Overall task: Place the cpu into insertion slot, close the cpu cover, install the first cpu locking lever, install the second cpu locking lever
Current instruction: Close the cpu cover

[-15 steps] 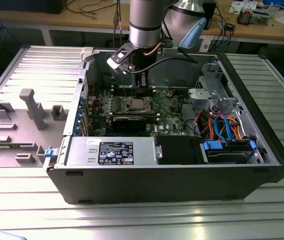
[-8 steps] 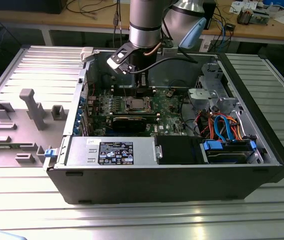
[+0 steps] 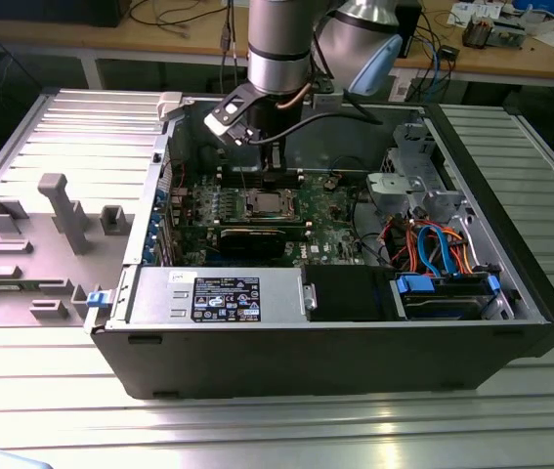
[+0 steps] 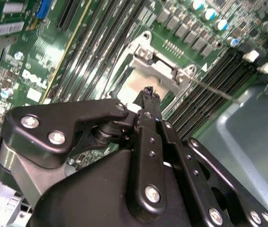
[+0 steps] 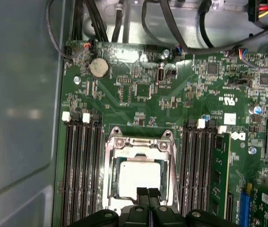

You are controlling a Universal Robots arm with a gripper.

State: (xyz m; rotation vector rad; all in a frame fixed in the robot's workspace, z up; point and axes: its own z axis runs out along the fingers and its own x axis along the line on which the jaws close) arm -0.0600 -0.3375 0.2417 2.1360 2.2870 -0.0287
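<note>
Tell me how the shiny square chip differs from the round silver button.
The cpu is square; the round button is a circle. The cpu looks bigger than the button. The cpu sits inside a metal frame; the button sits alone. Both are silvery and flat.

Support: ribbed bare-metal table top [image 3: 257, 430], grooves running across the exterior view, glare on the near strips.
Centre load: black computer tower case [image 3: 335, 357], lying on its side, open face up, flat on the table.
Exterior view's left: grey smooth plate [image 3: 81, 132], flat on the table, close against the case; touching or just beside, cannot tell.
On plate: tall grey post [image 3: 62, 210], upright; small hollow block [image 3: 112, 220] near it; square frame block [image 3: 8, 217]; low flat holders [image 3: 3, 266] toward the near edge.
Exterior view's right: more ribbed table strips [image 3: 540, 147] beside the case.
</note>
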